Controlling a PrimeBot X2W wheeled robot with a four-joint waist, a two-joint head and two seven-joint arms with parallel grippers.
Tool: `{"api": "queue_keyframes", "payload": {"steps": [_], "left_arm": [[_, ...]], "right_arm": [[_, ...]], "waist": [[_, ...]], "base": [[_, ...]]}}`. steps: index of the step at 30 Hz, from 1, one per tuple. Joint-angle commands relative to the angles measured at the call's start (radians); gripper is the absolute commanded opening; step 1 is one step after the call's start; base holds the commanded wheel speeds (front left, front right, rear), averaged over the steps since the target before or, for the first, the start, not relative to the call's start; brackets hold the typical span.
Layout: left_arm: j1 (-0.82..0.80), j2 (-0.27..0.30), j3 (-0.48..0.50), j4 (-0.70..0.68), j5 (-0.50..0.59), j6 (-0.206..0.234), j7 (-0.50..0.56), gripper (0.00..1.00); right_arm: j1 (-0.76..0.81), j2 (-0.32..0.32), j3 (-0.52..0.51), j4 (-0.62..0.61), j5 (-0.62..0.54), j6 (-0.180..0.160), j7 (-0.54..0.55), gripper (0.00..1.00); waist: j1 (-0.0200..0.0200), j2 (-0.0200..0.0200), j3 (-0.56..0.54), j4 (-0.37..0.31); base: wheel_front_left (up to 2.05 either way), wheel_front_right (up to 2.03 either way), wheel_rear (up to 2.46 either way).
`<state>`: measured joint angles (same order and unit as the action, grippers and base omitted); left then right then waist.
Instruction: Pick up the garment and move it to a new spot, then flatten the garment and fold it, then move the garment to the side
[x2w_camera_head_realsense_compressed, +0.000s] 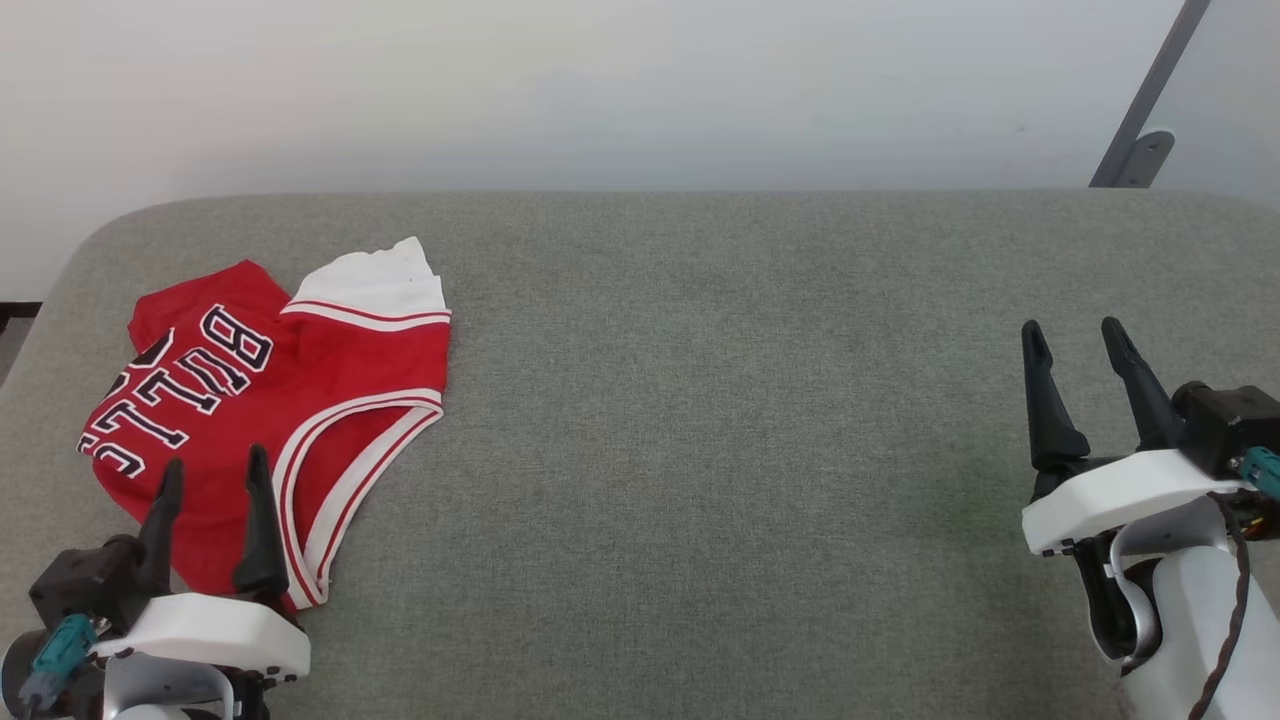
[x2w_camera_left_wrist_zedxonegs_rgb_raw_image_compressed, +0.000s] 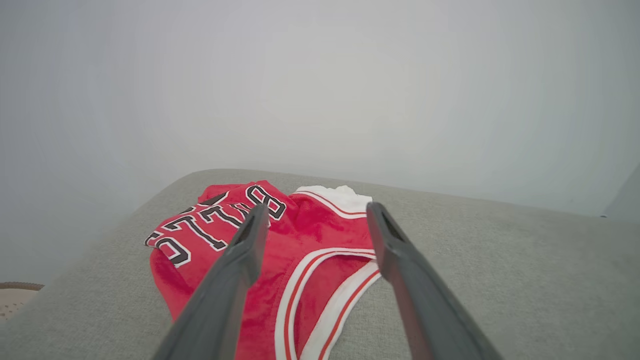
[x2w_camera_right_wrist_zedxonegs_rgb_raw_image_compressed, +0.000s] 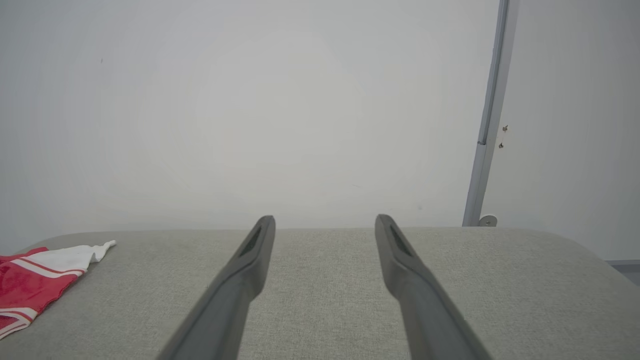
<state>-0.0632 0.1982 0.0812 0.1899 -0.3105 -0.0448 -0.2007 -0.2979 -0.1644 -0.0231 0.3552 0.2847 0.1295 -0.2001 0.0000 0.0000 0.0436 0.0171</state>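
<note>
The garment (x2w_camera_head_realsense_compressed: 300, 400), a red jersey with striped white trim and black "BULLS" lettering, lies crumpled at the left of the grey padded surface (x2w_camera_head_realsense_compressed: 700, 400), white inner fabric showing at its far edge. My left gripper (x2w_camera_head_realsense_compressed: 215, 470) hovers open over its near edge, with nothing between the fingers. In the left wrist view the garment (x2w_camera_left_wrist_zedxonegs_rgb_raw_image_compressed: 310, 240) lies beyond and between the spread fingers of that gripper (x2w_camera_left_wrist_zedxonegs_rgb_raw_image_compressed: 315, 212). My right gripper (x2w_camera_head_realsense_compressed: 1075, 335) stands open far to the right, away from the cloth. The right wrist view has the garment (x2w_camera_right_wrist_zedxonegs_rgb_raw_image_compressed: 35, 280) at the far left and the open gripper (x2w_camera_right_wrist_zedxonegs_rgb_raw_image_compressed: 325, 220) over bare surface.
A pale wall (x2w_camera_head_realsense_compressed: 600, 90) runs along the far edge of the surface. A grey metal bracket (x2w_camera_head_realsense_compressed: 1140, 130) leans on the wall at the back right. The surface's rounded left corner (x2w_camera_head_realsense_compressed: 90, 250) lies just beyond the garment.
</note>
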Motion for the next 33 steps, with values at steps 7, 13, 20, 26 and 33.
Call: {"api": "queue_keyframes", "payload": {"steps": [7,13,20,26,33], "left_arm": [[-0.017,0.009,0.018,0.005,0.071,-0.017,-0.023,1.0],[-0.018,0.006,0.033,0.014,0.109,-0.03,-0.034,1.0],[-0.017,0.008,0.044,0.018,0.158,-0.04,-0.045,1.0],[-0.017,0.004,0.047,0.021,0.205,-0.047,-0.057,1.0],[-0.024,0.001,0.056,0.028,0.242,-0.059,-0.066,1.0]], "right_arm": [[-0.024,-0.005,-0.002,-0.005,-0.067,0.002,-0.024,1.0],[-0.026,-0.011,-0.016,-0.009,-0.103,0.002,-0.034,1.0],[-0.028,-0.016,-0.021,-0.008,-0.142,0.002,-0.046,1.0],[-0.03,-0.014,-0.024,-0.005,-0.177,0.001,-0.057,1.0],[-0.03,-0.016,-0.031,-0.008,-0.192,0.001,-0.067,1.0]], "waist": [[0.0,0.0,0.004,0.0],[0.0,0.0,0.008,0.002],[0.0,0.0,0.011,0.002],[0.0,0.0,0.012,0.002],[0.0,0.0,0.018,0.005]], "base": [[0.0,0.0,0.0],[0.0,0.0,0.0],[0.0,0.0,0.0],[0.0,0.0,0.0],[0.0,0.0,0.0]]}}
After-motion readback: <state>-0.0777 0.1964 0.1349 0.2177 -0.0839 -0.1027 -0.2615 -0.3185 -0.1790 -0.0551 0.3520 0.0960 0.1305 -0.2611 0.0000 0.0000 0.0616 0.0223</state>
